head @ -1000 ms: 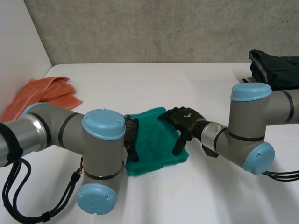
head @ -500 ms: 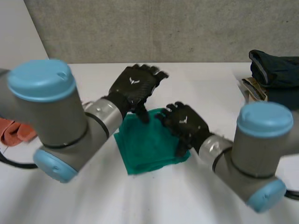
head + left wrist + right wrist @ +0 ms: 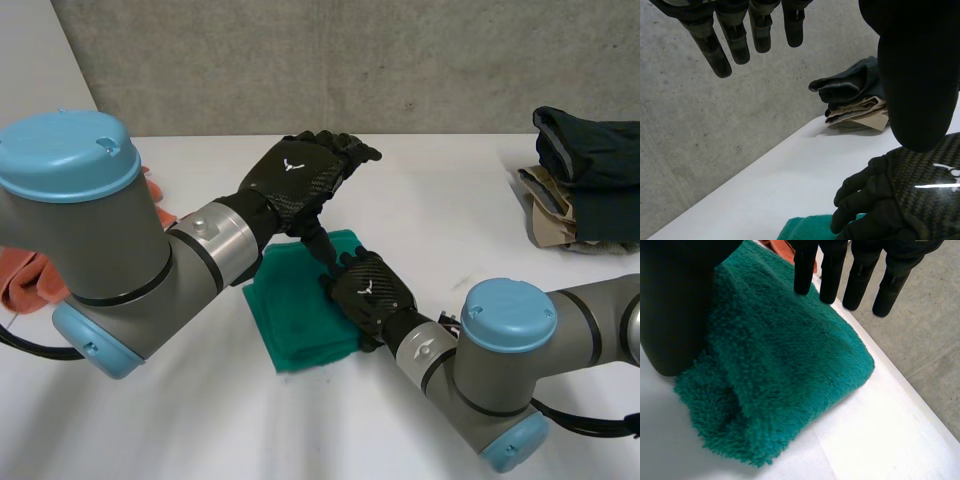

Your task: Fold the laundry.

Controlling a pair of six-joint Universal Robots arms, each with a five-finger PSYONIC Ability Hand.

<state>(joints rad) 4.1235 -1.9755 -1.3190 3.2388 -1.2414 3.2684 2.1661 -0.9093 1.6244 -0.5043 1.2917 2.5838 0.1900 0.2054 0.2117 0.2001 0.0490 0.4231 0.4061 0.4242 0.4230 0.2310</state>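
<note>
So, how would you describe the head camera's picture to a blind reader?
The right robot hand rests open on a folded green towel on a white table; the left robot hand hangs open above the towel's far edge. An orange cloth lies left, a stack of dark and beige clothes far right.

Both hands open, left one above the right.
Left hand held high, fingers straight and slightly spread, thumb pointing down just by the right hand's fingertips. Right hand low, palm down, fingers straight, thumb out to the side.
</note>
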